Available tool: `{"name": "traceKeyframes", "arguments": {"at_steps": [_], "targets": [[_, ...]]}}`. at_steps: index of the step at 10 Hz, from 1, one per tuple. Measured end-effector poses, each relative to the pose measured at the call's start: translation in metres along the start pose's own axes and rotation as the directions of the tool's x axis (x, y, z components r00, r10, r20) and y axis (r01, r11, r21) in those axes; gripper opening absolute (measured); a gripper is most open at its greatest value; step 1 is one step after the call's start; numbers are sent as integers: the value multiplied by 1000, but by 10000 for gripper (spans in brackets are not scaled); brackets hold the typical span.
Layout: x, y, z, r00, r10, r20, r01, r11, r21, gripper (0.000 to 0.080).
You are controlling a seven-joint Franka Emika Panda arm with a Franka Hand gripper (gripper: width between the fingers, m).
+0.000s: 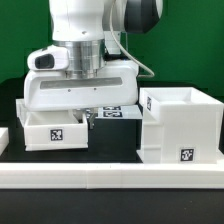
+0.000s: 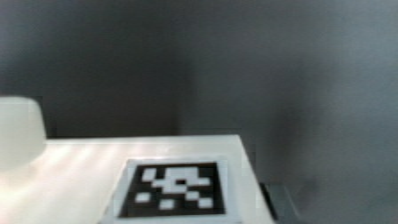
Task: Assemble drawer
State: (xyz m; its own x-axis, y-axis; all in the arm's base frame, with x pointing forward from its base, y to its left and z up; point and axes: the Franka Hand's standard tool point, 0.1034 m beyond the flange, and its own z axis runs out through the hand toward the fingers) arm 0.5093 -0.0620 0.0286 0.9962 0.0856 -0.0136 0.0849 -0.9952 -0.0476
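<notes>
In the exterior view a small white box tray (image 1: 52, 130) with a black-and-white tag on its front stands on the dark table at the exterior view's left. The large hollow cube casing (image 1: 180, 124), open at the top and tagged low on its front, stands at the right. My gripper (image 1: 88, 117) hangs low at the tray's right end, between tray and casing. Below the wide white hand the jaws stand nearly closed. The wrist view shows a white tagged surface (image 2: 178, 185) very close, with no fingertips in sight.
The marker board (image 1: 118, 111) lies behind the gripper. A long low white bar (image 1: 110, 178) runs along the table's front. A white piece (image 1: 3, 136) shows at the far left edge. A white rounded object (image 2: 16, 128) shows in the wrist view.
</notes>
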Motion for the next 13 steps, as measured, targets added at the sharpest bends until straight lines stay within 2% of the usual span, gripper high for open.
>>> {"name": "traceKeyframes", "arguments": {"at_steps": [2,4,5,6,8,13], "targets": [[-1,1,2,1000,-16,3,16,1000,-1,41],[-1,1,2,980,-199,4,199,980,-8,41],[1,-2,3,950,-312,2,312,950,-24,41],[2,-10,4,931,-364,8,364,931,-25,41],[3,-18,5,850,-526,23,527,850,-29,41],[3,-14,5,675,-737,37,738,675,-25,41]]}}
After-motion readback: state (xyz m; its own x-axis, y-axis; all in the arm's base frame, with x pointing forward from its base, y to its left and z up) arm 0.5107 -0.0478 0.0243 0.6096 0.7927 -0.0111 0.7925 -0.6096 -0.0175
